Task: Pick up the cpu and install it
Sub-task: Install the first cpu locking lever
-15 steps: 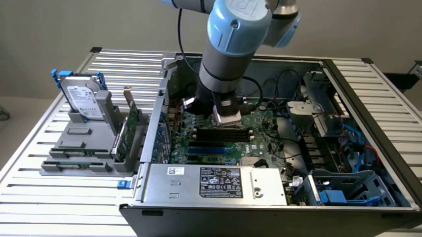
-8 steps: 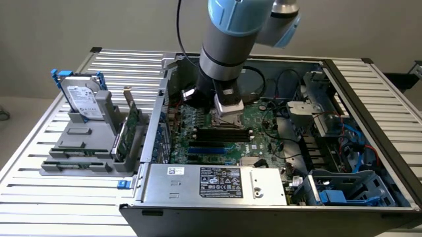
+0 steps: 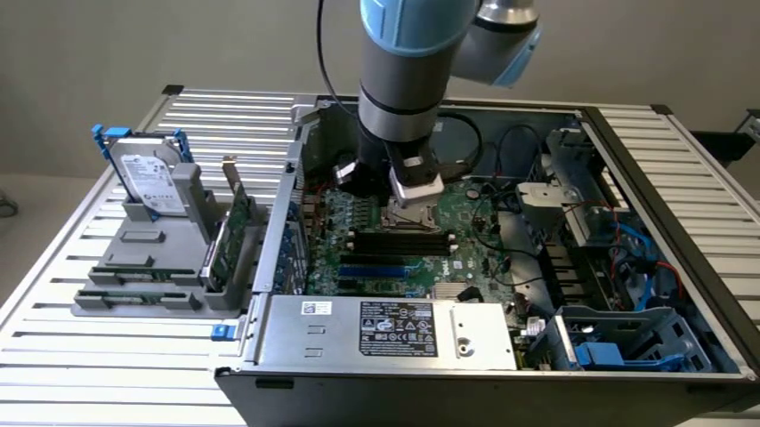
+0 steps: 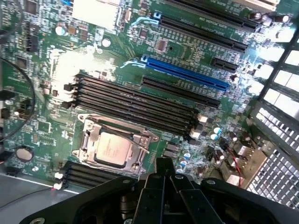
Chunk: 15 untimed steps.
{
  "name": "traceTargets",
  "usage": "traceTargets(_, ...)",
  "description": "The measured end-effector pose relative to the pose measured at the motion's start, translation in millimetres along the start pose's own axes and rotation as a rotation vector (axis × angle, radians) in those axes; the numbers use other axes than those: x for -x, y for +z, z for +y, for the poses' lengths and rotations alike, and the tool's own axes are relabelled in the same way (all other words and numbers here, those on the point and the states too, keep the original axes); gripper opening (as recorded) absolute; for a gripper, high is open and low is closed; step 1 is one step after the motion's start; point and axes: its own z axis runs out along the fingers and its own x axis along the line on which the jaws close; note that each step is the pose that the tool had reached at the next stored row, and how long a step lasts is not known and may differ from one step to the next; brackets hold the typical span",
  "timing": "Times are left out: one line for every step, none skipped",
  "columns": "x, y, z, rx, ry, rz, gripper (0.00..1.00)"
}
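Note:
The cpu (image 4: 113, 149), a flat silvery square, lies inside the metal-framed socket (image 4: 88, 140) on the green motherboard (image 4: 42, 121). The socket's frame lies flat around it. My gripper (image 4: 164, 162) hangs just beside the socket, its black fingers pressed together with nothing between them, and it does not touch the cpu. In the exterior view my gripper (image 3: 417, 197) reaches down into the open computer case (image 3: 285, 222), right above the socket (image 3: 418, 219).
Black memory slots (image 4: 135, 105) and a blue card slot (image 4: 187, 74) run close by the socket. A power supply (image 3: 392, 329) fills the case's near side. Cables and drive bays (image 3: 618, 258) crowd the exterior view's right. A hard drive (image 3: 149, 173) stands in a grey holder outside.

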Motion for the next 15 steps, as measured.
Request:
traceTargets(0.0, 0.0, -0.1, 0.0050, -0.006, 0.0163, 0.11)
traceTargets(0.0, 0.0, -0.1, 0.0101, -0.011, 0.0326, 0.11)
traceTargets(-0.1, 0.0, -0.2, 0.0160, -0.017, 0.0487, 0.11)
traceTargets(-0.1, -0.1, -0.4, 0.0241, -0.022, 0.0619, 0.11)
traceTargets(-0.2, 0.0, -0.5, 0.0331, -0.026, 0.0733, 0.11)
traceTargets(-0.2, 0.0, -0.6, 0.0446, -0.030, 0.0832, 0.11)
traceTargets(-0.2, 0.1, -0.8, 0.0563, -0.033, 0.0902, 0.11)
traceTargets(-0.2, 0.4, -0.9, 0.0651, -0.035, 0.0949, 0.11)
traceTargets(-0.2, 1.2, -1.0, 0.0701, -0.037, 0.0984, 0.11)
traceTargets(-0.2, 2.7, -0.8, 0.0718, -0.038, 0.1006, 0.11)
traceTargets(-0.2, 4.4, -0.3, 0.0719, -0.038, 0.1007, 0.11)
traceTargets(-0.1, 6.2, 0.2, 0.0718, -0.038, 0.1008, 0.11)
traceTargets(0.0, 8.0, 0.7, 0.0719, -0.038, 0.1007, 0.11)
traceTargets(0.1, 9.7, 1.1, 0.0719, -0.038, 0.1008, 0.11)
traceTargets(0.1, 11.5, 1.5, 0.0719, -0.038, 0.1009, 0.11)
